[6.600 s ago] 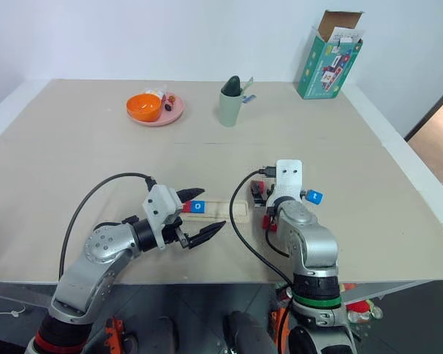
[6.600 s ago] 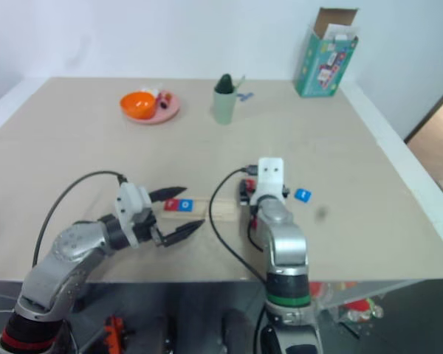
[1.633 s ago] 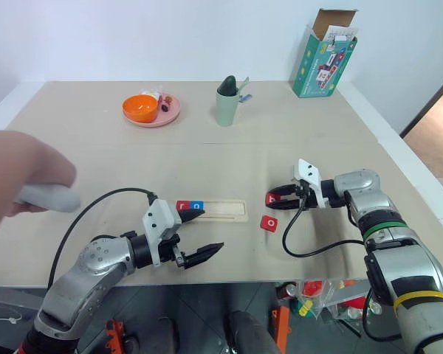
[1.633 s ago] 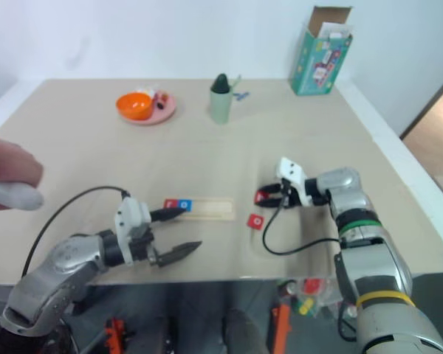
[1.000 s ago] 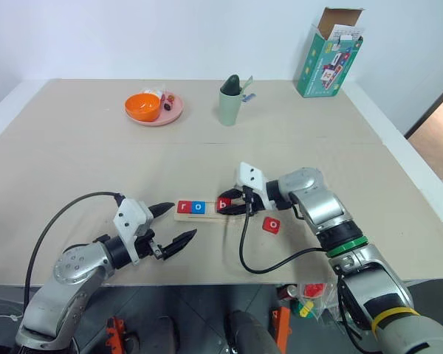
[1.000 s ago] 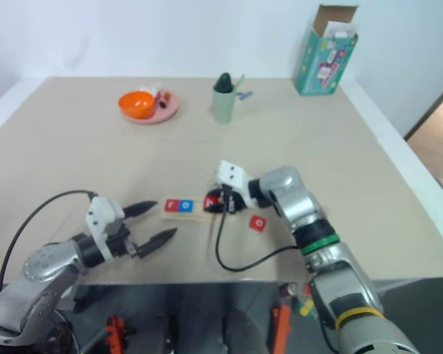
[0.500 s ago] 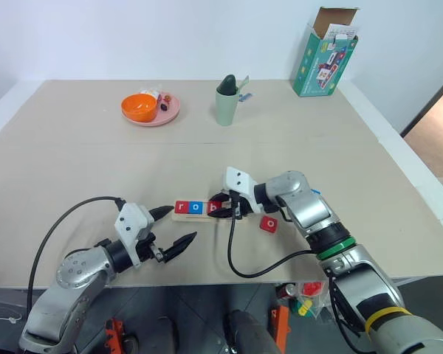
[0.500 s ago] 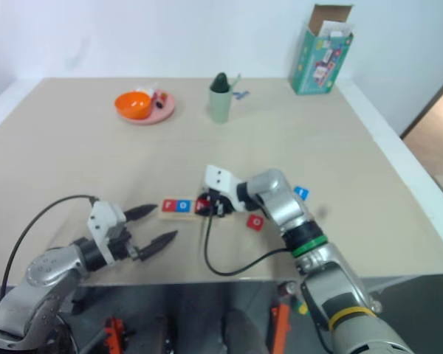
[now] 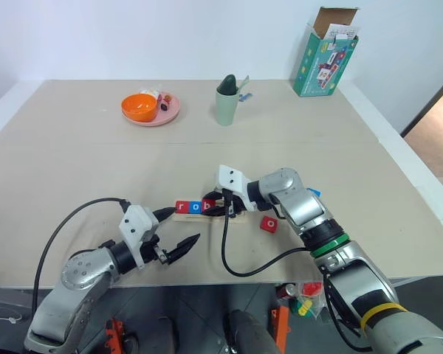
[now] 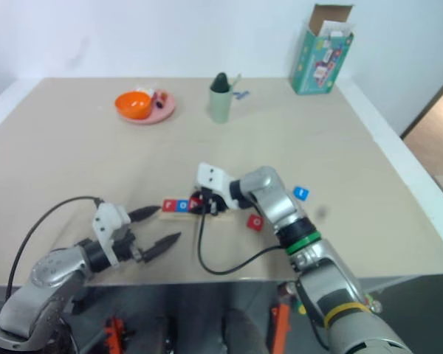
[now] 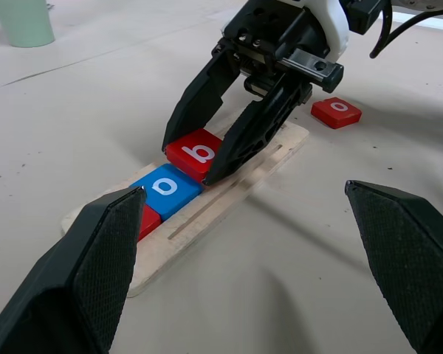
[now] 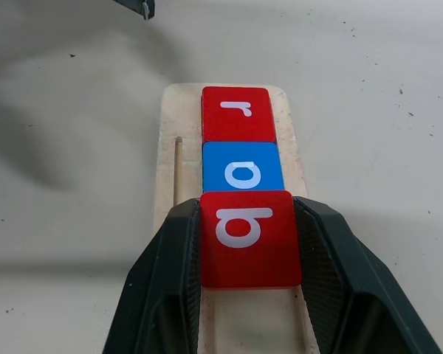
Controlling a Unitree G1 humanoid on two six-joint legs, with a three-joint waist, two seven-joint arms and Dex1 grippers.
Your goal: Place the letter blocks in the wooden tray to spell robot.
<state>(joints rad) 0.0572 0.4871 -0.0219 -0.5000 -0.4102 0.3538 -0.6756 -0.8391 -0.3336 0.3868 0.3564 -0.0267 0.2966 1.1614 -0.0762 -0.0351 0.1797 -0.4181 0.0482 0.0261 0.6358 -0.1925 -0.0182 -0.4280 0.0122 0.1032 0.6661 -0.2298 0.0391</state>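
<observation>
The right gripper (image 12: 249, 284) grips the red b block (image 12: 249, 237) between its two black fingers, right behind the blue o block (image 12: 243, 166) on the wooden tray (image 11: 273, 155). The red r block (image 12: 238, 113) sits first in the row. Another red o block (image 9: 269, 224) and a blue block (image 10: 300, 193) lie on the table beside the tray. The left gripper (image 9: 177, 228) waits near the tray, wide open and empty
</observation>
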